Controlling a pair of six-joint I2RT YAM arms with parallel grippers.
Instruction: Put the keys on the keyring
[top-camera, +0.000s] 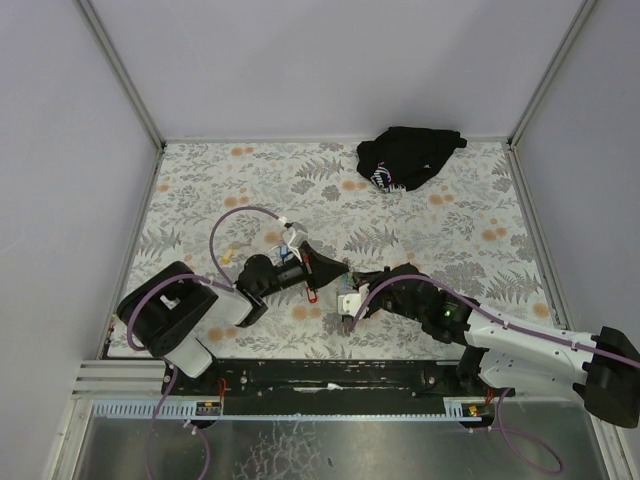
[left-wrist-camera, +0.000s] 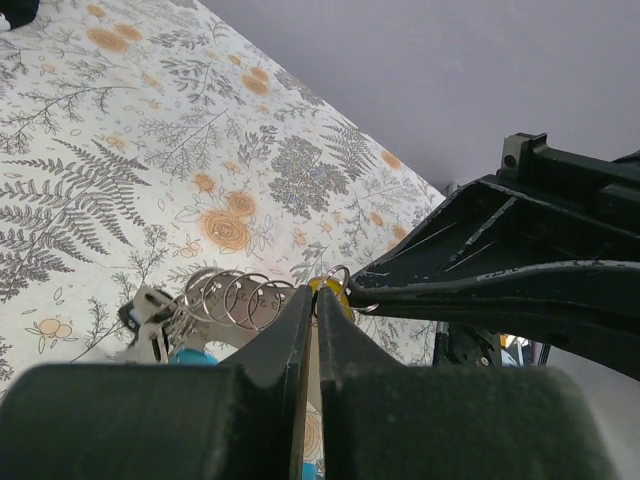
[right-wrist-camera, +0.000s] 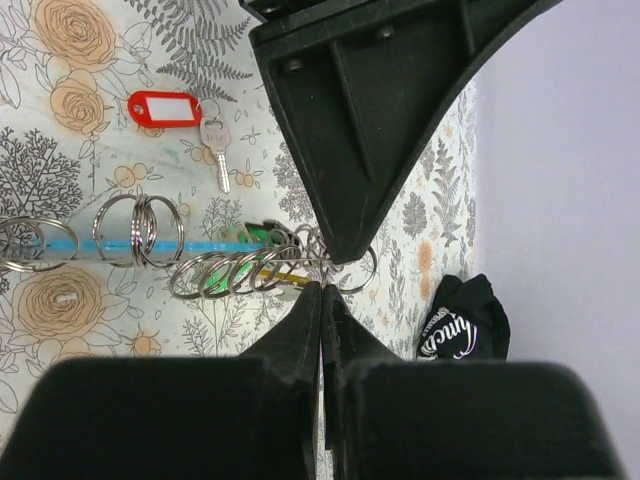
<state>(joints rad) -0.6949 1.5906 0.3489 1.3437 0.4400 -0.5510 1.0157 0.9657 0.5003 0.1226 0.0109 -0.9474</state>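
both arms stretch low toward mid-table, tips nearly touching. left gripper (left-wrist-camera: 312, 298) and right gripper (right-wrist-camera: 322, 292) sit pinched closed beside the keyring (right-wrist-camera: 228, 273)

Left end effector (left-wrist-camera: 315, 308) jaws closed, tips beside the dark right end effector (left-wrist-camera: 372, 288). Row of metal rings (left-wrist-camera: 235, 298) lies just left; yellow tag (left-wrist-camera: 331, 293) at the tips, over floral surface (left-wrist-camera: 150, 150)
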